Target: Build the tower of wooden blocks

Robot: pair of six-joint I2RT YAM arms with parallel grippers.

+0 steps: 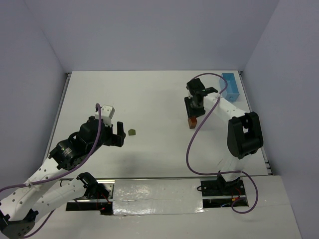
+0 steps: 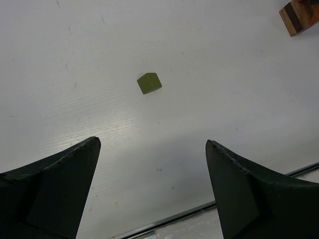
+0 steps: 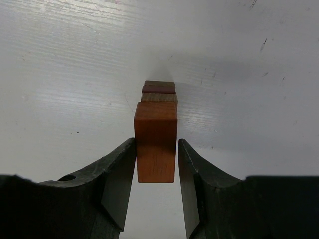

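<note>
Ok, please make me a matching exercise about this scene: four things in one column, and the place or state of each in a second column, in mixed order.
Column one
1. green block
2. orange block
3. light blue box
4. left jaws

Column two
A. at the far right corner of the table
B. wide open, holding nothing
C. between the right jaws, above the other stacked blocks
D. lying alone, apart from every other block

Pairs: 1-D, 2-C, 3-A, 4-B
</note>
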